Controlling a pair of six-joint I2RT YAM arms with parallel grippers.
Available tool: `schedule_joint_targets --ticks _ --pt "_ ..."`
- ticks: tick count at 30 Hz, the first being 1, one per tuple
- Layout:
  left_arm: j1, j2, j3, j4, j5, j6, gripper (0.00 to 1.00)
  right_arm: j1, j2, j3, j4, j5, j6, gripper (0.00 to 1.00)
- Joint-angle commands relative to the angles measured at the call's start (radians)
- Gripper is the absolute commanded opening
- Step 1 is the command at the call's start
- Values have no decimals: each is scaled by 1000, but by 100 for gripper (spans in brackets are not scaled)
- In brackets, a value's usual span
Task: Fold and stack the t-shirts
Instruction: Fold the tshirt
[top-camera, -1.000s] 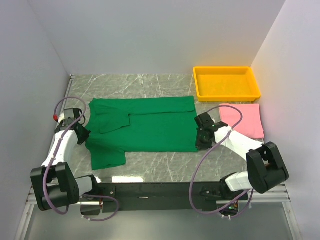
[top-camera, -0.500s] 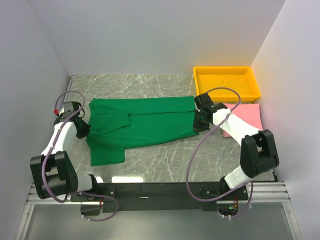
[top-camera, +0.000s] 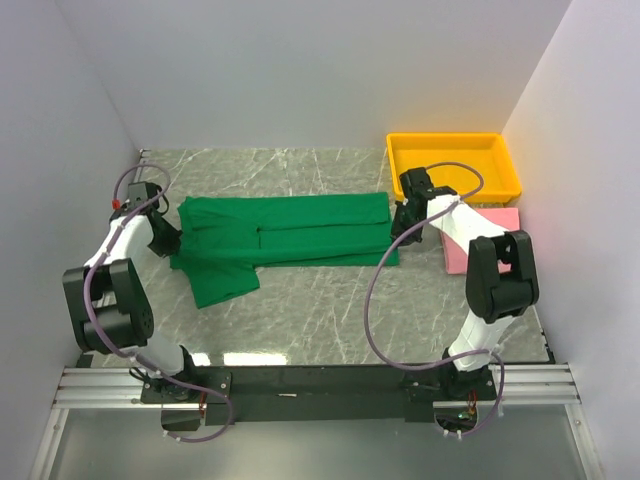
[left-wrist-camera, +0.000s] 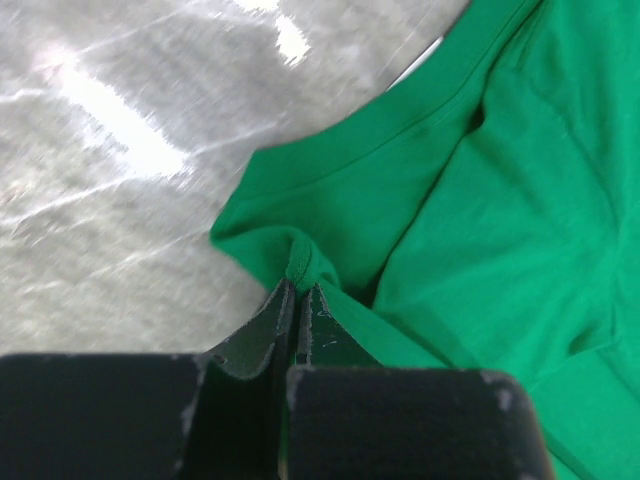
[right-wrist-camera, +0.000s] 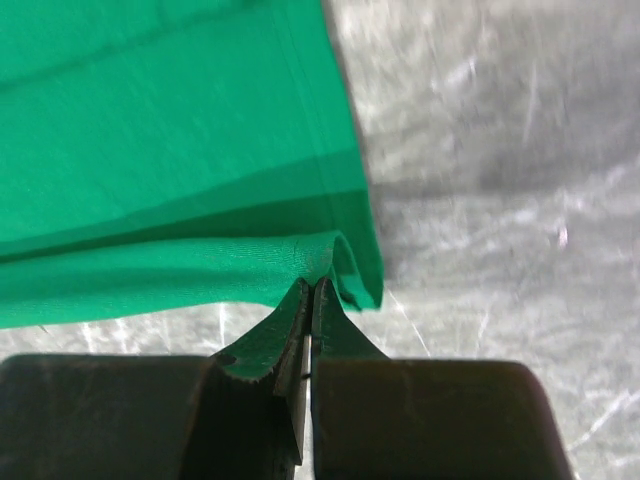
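Note:
The dark green t-shirt (top-camera: 285, 232) lies across the middle of the table, its near half folded up toward the back into a long band; one sleeve (top-camera: 222, 283) hangs out at the near left. My left gripper (top-camera: 168, 240) is shut on the shirt's left edge (left-wrist-camera: 300, 262). My right gripper (top-camera: 403, 228) is shut on the shirt's right hem (right-wrist-camera: 325, 258). The folded pink t-shirt (top-camera: 505, 232) lies flat at the right, partly hidden by the right arm.
A yellow plastic tray (top-camera: 455, 165) stands at the back right, just behind the right gripper. White walls close in on the left, back and right. Bare marble table (top-camera: 330, 320) lies in front of the shirt.
Both grippers moved toward the back of the table, carrying the shirt's near edge with them. The green shirt went from a wide spread to a narrow folded band.

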Motion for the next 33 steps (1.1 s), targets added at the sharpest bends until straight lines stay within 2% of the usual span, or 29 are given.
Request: schedule_joint_targets --ticks 1,8,33 --pt "9 39 67 36 6 -3 1 -16 32 73 26 3 -20 0" --pt "7 98 77 60 19 -3 1 -16 83 130 29 16 -26 0" --pt "7 155 86 142 25 6 1 -27 204 93 147 84 -7 0"
